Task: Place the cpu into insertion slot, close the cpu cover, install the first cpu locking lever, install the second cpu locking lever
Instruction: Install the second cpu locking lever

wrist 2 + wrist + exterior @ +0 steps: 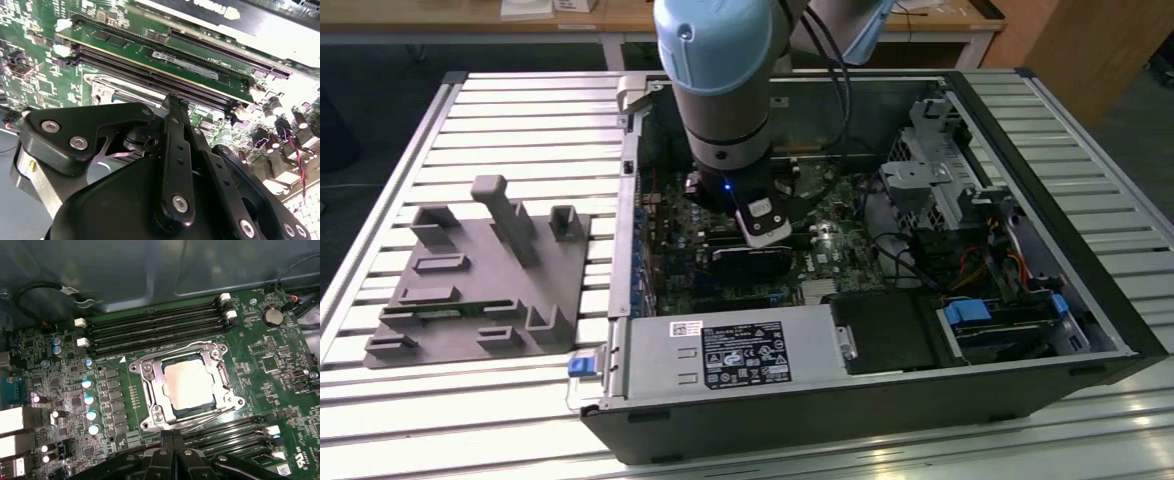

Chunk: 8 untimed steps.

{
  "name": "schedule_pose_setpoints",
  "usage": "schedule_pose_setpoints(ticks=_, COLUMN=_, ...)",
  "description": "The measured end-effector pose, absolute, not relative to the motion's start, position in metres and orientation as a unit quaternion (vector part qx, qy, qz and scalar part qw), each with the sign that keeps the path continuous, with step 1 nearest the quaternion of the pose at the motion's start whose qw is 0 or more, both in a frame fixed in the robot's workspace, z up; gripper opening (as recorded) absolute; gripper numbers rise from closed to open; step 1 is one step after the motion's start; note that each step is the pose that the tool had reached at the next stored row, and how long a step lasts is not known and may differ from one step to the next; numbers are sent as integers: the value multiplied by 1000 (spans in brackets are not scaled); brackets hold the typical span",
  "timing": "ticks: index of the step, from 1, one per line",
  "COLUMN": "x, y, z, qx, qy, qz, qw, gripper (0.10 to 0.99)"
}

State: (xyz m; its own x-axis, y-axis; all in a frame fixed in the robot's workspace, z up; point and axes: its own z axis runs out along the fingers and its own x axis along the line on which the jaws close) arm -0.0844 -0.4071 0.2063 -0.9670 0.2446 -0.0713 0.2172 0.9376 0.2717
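In the exterior view, an open computer case [881, 300] lies on its side on a slatted metal tabletop [507, 110], so the motherboard [834, 255] faces up and the arm can reach straight down to it. The robot arm [720, 90] goes down into the case, and its hand [767, 228] hangs low over the middle of the board. A grey holder block [480, 290] with slots and posts sits on the tabletop, on the exterior view's left, well apart from the hand.

In the second wrist view, the black hand [172, 102] is very near the board. Its two fingers meet at the tips, so the hand looks clenched, and nothing can be seen between them. Just past the tips is a shiny metal corner of the socket [107, 86], and beyond that are the long memory slots [165, 62].

In the first wrist view, the cpu [188, 384] lies flat inside the insertion slot [155, 390], with its silver top facing up. The cpu cover [212, 351] looks folded down around the chip, so the chip shows through its window. It is likely down to keep the chip in place. Thin metal levers [210, 418] run along the socket's edges; it is hard to tell if they are hooked. The hand's tips [172, 452] are pressed together just beside the socket edge, holding nothing
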Motion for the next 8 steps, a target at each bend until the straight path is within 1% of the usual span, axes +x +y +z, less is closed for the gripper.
schedule_pose_setpoints(ticks=8, x=-90, y=-407, z=201, qx=118, qy=981, qz=146, qw=50, gripper=106)
